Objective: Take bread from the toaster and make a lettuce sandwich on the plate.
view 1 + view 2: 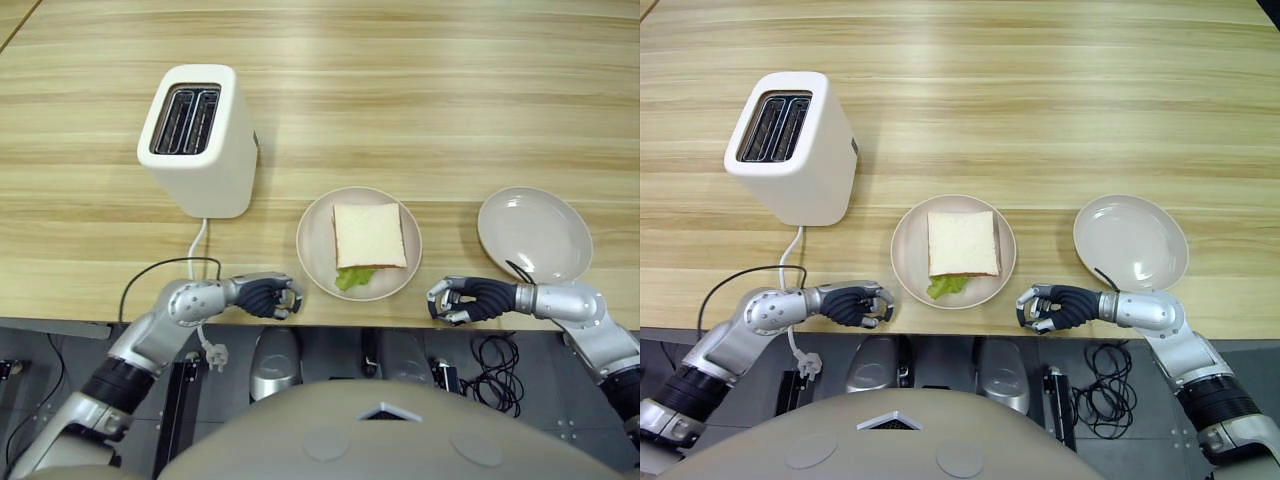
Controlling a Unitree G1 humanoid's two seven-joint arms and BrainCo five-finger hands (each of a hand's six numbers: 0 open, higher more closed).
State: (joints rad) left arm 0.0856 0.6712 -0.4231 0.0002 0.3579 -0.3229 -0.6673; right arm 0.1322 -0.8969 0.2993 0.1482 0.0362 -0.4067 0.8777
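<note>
- The toaster [200, 140] stands upright on the left part of the wooden table [420, 100], well back from the near edge, its two slots facing up.
- Its white cord [197, 238] runs to the near edge and hangs over it.
- The plate [318, 245] sits near the middle of the near edge.
- On it lies a slice of bread [369, 235], with lettuce [352, 278] sticking out from under its near left corner.
- A second plate [535, 235] lies to the right, apart from the first.
- The left hand [268, 297] rests at the near edge, left of the sandwich plate, fingers curled in on nothing.
- The right hand [465, 300] sits at the near edge between the two plates, fingers likewise curled, holding nothing.
</note>
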